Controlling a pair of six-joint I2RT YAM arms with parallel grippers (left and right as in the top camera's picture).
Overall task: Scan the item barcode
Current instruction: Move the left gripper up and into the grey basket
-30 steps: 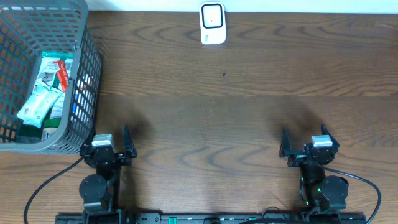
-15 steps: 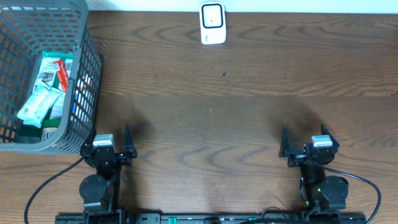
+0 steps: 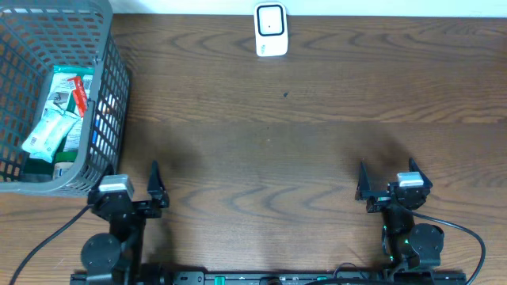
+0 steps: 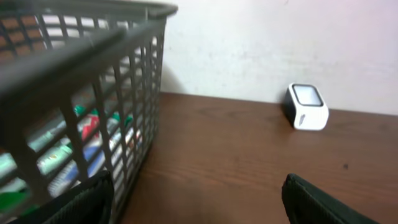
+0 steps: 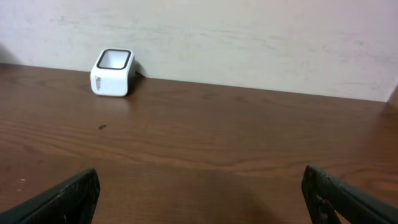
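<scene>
Wooden tabletop; packets half-hidden by basket

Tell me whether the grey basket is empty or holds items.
Holds items. Several packets lie on the floor of the basket, seen from overhead and, from the left wrist, through its mesh wall.

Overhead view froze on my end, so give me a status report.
Left pincer open, empty, beside basket. Right pincer open, empty. Items in basket, none picked. Path to scanner clear.

White scanner upright at far edge — packaged items piled in grey basket.
</scene>
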